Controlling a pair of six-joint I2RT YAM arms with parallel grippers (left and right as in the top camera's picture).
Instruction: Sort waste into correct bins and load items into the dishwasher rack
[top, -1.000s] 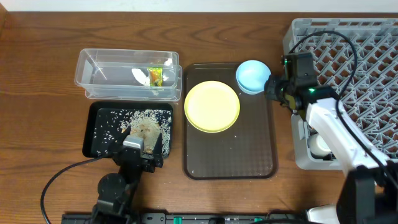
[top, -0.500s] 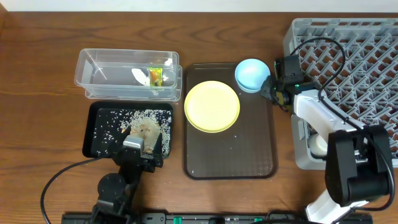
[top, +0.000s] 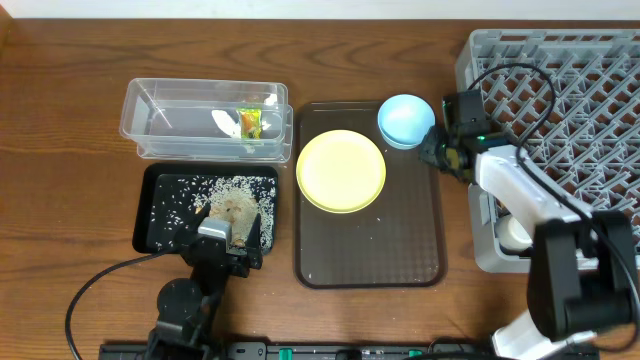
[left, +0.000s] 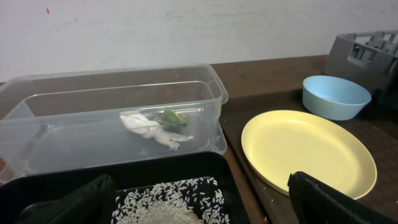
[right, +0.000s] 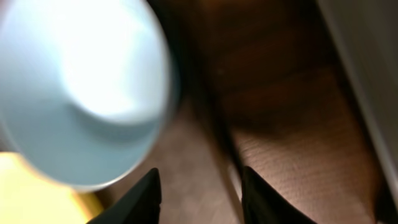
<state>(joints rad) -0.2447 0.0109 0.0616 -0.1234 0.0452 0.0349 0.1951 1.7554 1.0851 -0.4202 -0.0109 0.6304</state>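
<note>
light-blue bowl beside right gripper

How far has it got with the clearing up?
The waste looks sorted: the wrapper and paper scraps lie in the clear tub, and the rice and food lump are in the black tray. In hand: the right hand, open, is beside the blue bowl, not gripping it. Left: that bowl and the yellow plate sit on the brown tray, not in the rack.
</note>
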